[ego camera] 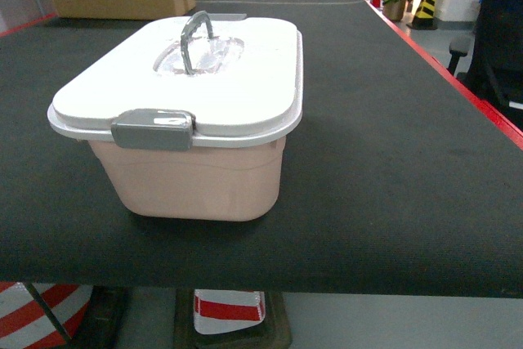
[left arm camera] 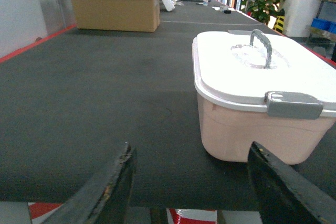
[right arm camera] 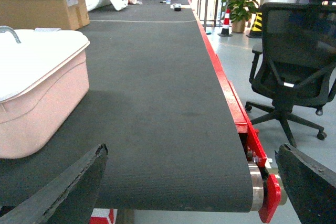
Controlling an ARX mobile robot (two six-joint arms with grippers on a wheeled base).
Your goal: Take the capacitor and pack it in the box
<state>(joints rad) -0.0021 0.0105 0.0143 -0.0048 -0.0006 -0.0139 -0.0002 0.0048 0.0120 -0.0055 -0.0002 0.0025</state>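
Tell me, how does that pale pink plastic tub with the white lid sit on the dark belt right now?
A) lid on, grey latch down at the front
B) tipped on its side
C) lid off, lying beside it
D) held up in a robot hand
A: the pale pink plastic tub stands upright on the dark belt, its white lid seated on top and the grey latch folded over the rim.

The far cardboard carton point(left arm camera: 116, 6) bears faint dark print, roughly "#CH"; nothing else can be read.
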